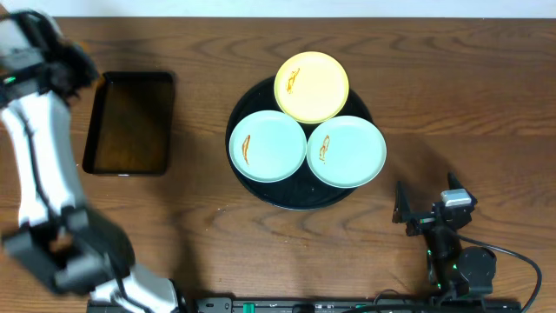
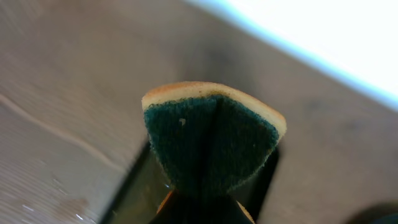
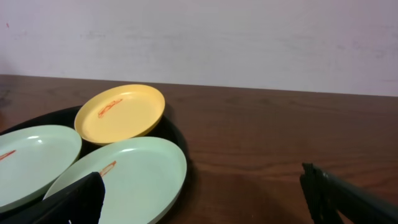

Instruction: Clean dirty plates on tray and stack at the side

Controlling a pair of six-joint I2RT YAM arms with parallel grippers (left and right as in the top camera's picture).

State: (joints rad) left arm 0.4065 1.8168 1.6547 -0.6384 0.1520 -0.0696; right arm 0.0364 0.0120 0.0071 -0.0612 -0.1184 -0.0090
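At your far left, the left gripper (image 2: pixel 200 210) is pinched tight on one folded sponge (image 2: pixel 211 140), its green face towards the wrist camera. Just beside it lies one rectangular tray (image 1: pixel 130 122). At the table's middle you have one round black tray (image 1: pixel 295 202) carrying three plates: one mint plate (image 1: pixel 268 145) on the left, one yellow plate (image 1: pixel 311 85) at the back and a second mint plate (image 1: pixel 347 151) on the right. Each plate has one orange smear. At your right, the right gripper (image 3: pixel 202 198) has its fingers spread wide, holding nothing.
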